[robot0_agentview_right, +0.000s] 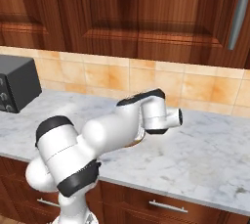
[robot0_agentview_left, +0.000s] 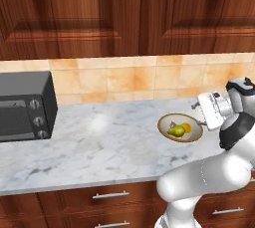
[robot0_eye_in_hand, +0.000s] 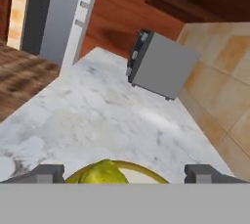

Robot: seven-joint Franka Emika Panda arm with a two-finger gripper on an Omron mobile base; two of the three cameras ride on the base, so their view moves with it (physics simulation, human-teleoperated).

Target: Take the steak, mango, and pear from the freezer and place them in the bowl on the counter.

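The tan bowl [robot0_agentview_left: 196,133] with its brown rim sits on the marble counter [robot0_agentview_left: 99,142]. Inside it lie the yellow-green pear [robot0_agentview_left: 175,131] and, just right of it, the orange mango [robot0_agentview_left: 186,127]. My gripper [robot0_agentview_left: 195,105] hovers over the bowl's far right rim, with the hand reaching in from the right. In the hand view the two fingertips [robot0_eye_in_hand: 46,173] stand wide apart, open and holding nothing, with the pear [robot0_eye_in_hand: 100,173] and the bowl's rim [robot0_eye_in_hand: 149,174] below between them. In the right base view my arm hides most of the bowl [robot0_agentview_right: 138,143]. The steak is out of view.
A dark grey toaster oven [robot0_agentview_left: 25,107] stands at the counter's left end, also the toaster oven [robot0_eye_in_hand: 161,66]. Wooden wall cabinets [robot0_agentview_left: 124,8] hang above a tan tiled backsplash. Drawers with metal handles [robot0_agentview_left: 110,195] run below. A long grey rod handle [robot0_agentview_right: 238,15] shows at the upper right.
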